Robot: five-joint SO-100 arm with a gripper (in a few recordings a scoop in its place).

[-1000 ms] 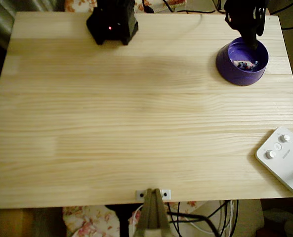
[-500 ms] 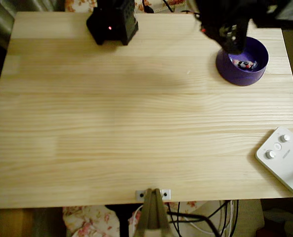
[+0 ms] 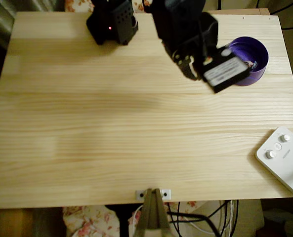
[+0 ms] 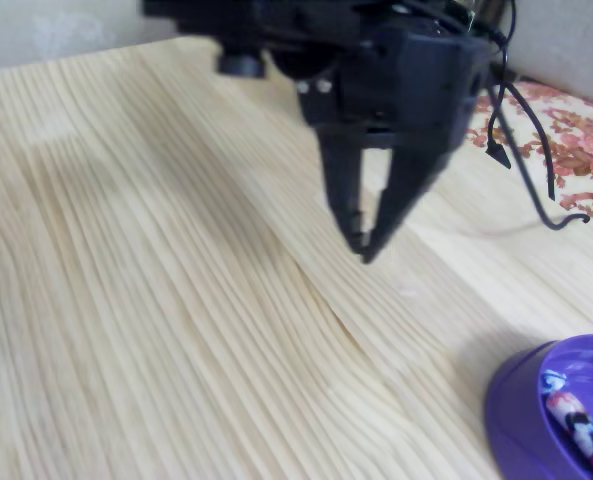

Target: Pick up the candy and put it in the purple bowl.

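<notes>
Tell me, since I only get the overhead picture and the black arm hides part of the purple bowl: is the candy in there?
Observer: Yes. In the fixed view, the candy lies inside the purple bowl, near its wall.
Visitor: Is the claw holding anything?
Observer: No. The claw has its fingertips together, with nothing between them.
Visitor: Is it over the bowl?
Observer: No. It points down at bare table, well to the left of the bowl in that view.
</notes>
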